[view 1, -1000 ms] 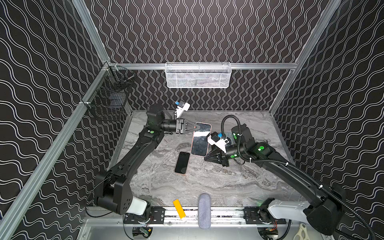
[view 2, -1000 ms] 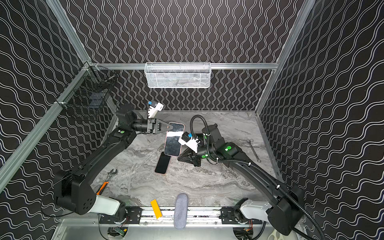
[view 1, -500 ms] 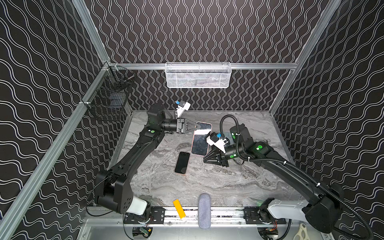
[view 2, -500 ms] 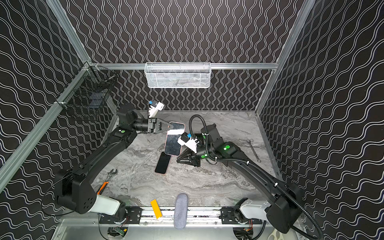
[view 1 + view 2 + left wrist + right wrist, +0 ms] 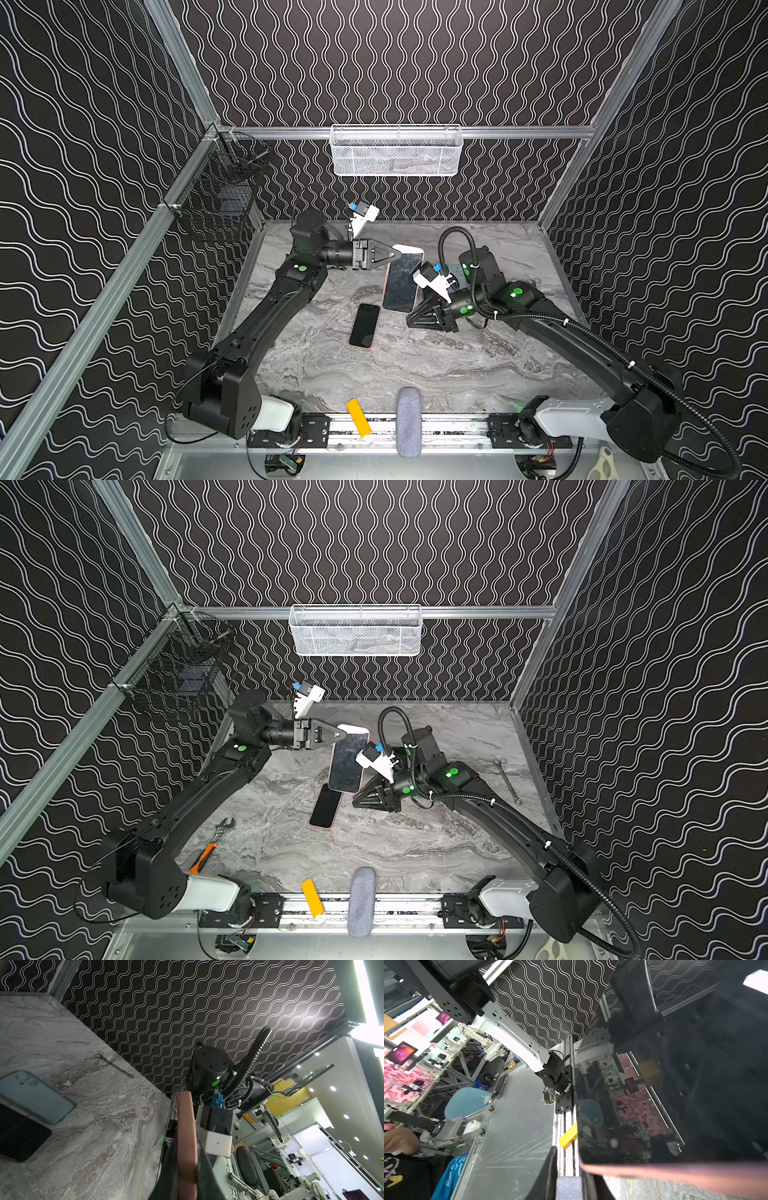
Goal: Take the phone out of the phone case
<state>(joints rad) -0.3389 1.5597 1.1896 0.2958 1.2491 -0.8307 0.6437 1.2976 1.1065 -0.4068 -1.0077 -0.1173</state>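
Observation:
A dark-screened phone (image 5: pixel 401 282) (image 5: pixel 347 762) in a pink phone case (image 5: pixel 384 286) (image 5: pixel 331 766) hangs tilted above the marble table (image 5: pixel 415 365). My left gripper (image 5: pixel 395 254) (image 5: pixel 338 735) (image 5: pixel 187 1147) is shut on the case's far left edge. That pink edge (image 5: pixel 186 1126) runs straight between its jaws in the left wrist view. My right gripper (image 5: pixel 411 322) (image 5: pixel 355 803) (image 5: pixel 568 1169) sits low by the phone's near right corner. Its jaws stand a little apart with nothing between them. The pink rim (image 5: pixel 675 1172) and screen (image 5: pixel 675 1105) lie just beside one finger.
A bare black phone (image 5: pixel 365 326) (image 5: pixel 18 1138) lies on the table below the held one, and a blue-grey case (image 5: pixel 37 1097) beside it. A wrench (image 5: pixel 507 781) lies at right, an orange-handled wrench (image 5: pixel 208 845) at left. A yellow block (image 5: pixel 358 417) and grey pad (image 5: pixel 408 422) sit on the front rail.
My right gripper has turned a little and its jaws have parted slightly. The left gripper and the cased phone have barely moved.

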